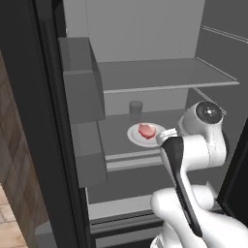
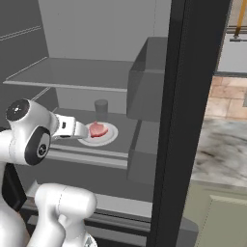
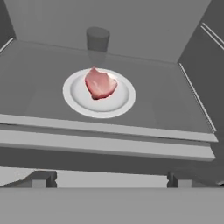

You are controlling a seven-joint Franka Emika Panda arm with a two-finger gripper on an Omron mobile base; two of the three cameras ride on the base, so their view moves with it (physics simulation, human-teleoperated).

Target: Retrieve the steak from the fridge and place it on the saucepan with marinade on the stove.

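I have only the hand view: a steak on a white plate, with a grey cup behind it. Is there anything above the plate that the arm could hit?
Observer: Yes. An upper shelf spans the fridge above the plate.
Operator: And to the sides?
Observer: In the right base view, a grey door bin juts out to the right of the plate.
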